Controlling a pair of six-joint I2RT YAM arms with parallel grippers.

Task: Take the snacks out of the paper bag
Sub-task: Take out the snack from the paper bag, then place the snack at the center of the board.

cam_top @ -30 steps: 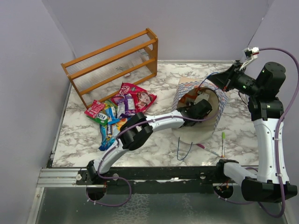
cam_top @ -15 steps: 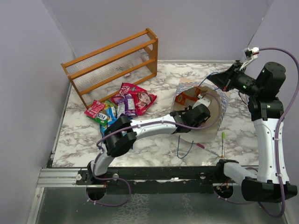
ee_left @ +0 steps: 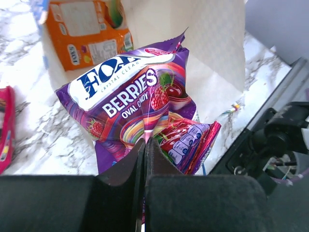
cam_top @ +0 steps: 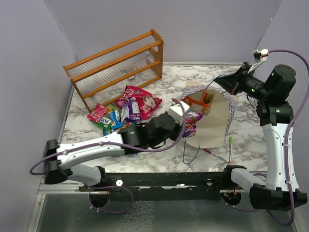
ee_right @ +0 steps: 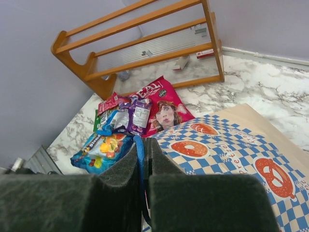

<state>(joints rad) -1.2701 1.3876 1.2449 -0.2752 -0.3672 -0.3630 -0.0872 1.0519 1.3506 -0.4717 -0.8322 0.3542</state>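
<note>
The paper bag (cam_top: 212, 126) lies on its side, mouth toward the front. My left gripper (cam_top: 185, 122) is shut on a purple berries packet (cam_top: 193, 123) and holds it just outside the mouth. In the left wrist view the gripper (ee_left: 145, 142) pinches the purple packet (ee_left: 126, 99) by its lower edge, and a red packet (ee_left: 189, 143) hangs against it. An orange packet (cam_top: 199, 100) lies inside the bag. My right gripper (cam_top: 226, 83) is shut on the bag's blue cord handle (ee_right: 140, 159) and holds the bag's top edge up. Several snacks (cam_top: 126, 110) lie piled at the left.
A wooden rack (cam_top: 116, 65) stands at the back left, behind the snack pile. A green pen (cam_top: 230, 146) and a pink pen (cam_top: 213, 154) lie near the bag's front right. A loose blue cord handle (cam_top: 189, 155) trails in front of the bag.
My left gripper has come back out of the bag's mouth with the purple packet, and its arm has swung low and to the left. The right arm has not moved.
</note>
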